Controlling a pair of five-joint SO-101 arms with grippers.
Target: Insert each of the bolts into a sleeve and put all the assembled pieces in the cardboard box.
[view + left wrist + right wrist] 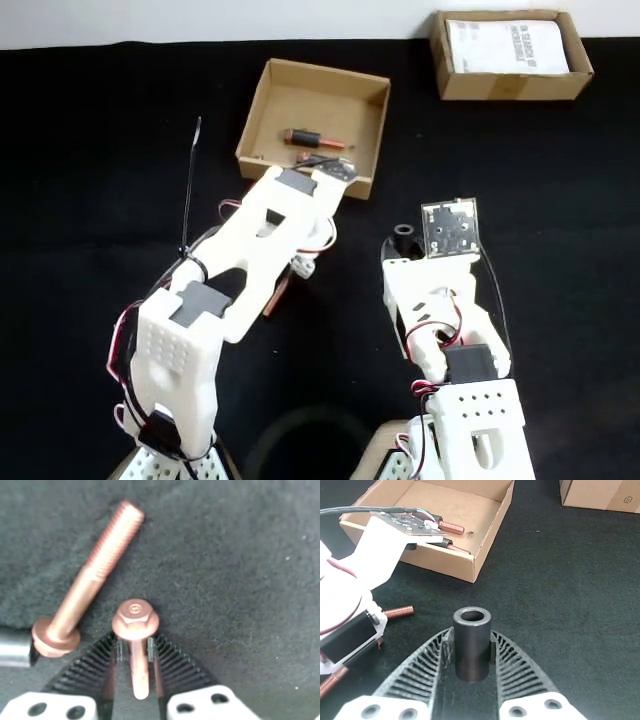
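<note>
high view gave us the left arm (260, 250) stretched from the near left corner of the bench (80, 200) toward the cardboard box (340, 100), which sat by the far edge, left of centre. in the left wrist view the left claw (134, 647) was clamped on a copper bolt (135, 622). its ribbed fingers (175, 665) pressed the shaft from both sides, and the flanged head stuck out past the tips, over the black bench. just beside it a second bolt (90, 575) lay flat on the bench, apart from the held one. inside the cardboard box we saw an assembled piece (312, 139), a dark barrel with copper thread showing at one end, lying toward the box's near wall. right of centre, the right claw (471, 634) was closed around a dark sleeve (471, 657), held upright with its bore open upward; we could not tell whether it touched the bench. at the far right corner stood a second box (510, 87) with a printed paper (505, 45) inside.
</note>
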